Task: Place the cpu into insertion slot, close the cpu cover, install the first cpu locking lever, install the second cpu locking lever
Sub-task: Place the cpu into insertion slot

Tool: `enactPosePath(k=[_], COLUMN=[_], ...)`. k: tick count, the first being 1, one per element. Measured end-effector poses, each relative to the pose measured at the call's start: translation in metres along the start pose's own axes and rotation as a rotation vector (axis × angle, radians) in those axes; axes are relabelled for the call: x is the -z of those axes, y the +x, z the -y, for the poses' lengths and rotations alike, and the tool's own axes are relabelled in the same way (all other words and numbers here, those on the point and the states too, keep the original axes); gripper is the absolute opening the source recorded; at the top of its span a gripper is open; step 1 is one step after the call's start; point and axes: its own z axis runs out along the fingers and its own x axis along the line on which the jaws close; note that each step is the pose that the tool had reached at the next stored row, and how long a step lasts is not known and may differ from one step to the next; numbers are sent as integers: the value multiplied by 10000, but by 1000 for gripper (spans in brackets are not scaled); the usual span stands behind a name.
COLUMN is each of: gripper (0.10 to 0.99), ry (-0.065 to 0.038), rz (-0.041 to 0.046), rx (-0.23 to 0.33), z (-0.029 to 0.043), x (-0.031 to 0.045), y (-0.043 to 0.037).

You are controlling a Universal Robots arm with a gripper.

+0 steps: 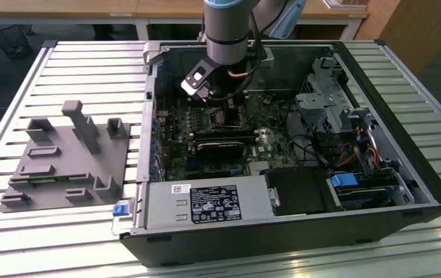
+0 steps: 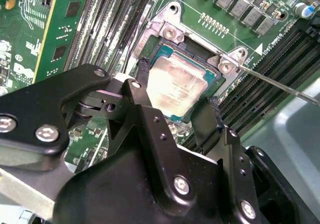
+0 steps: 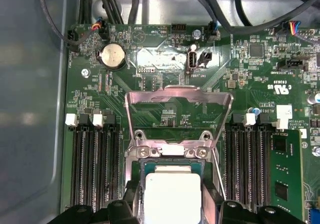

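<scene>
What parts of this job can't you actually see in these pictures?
Insertion slot: contacts lie under the cpu, both wrist views.
One cpu edge: covered by the gripper, second wrist view.
Locking lever: end cut off by the picture edge, second wrist view.
Exterior view: the arm hides the insertion slot.

The cpu (image 3: 172,196), a flat square with a pale silver top, lies level in the slot (image 2: 195,48), with its green rim showing inside the black frame. Whether it is fully seated cannot be told. The slot sits on the green board (image 3: 240,84) between two banks of long black slots. The cover (image 3: 178,91), a thin silvery frame with a square cut-out, stands raised on its hinge at one edge of the slot. A thin wire lever (image 2: 280,84) juts out from one hinge corner.
</scene>
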Motion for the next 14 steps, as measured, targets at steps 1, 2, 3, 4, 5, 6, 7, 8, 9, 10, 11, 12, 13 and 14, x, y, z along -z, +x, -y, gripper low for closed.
enactPosePath(k=[1,2,3,4,5,6,7,8,9,10,11,12,13,14], gripper=[612,612,612,612,612,612,612,612,612,612,612,612,612,612], ry=[0,-1,-1,-1,-1,0,-1,-1,-1,0,0,0,0,0], rz=[1,1,1,2,1,2,2,1,1,2,2,3,2,2], rx=[0,0,0,0,0,0,0,0,0,0,1,0,0,1], z=[-1,-2,-3,-5,-7,-8,-10,-12,-14,-15,-16,-17,-18,-18], x=[10,22,36,54,76,100,122,143,163,181,194,204,210,217], y=[0,0,0,0,1,1,1,1,1,1,1,1,1,1])
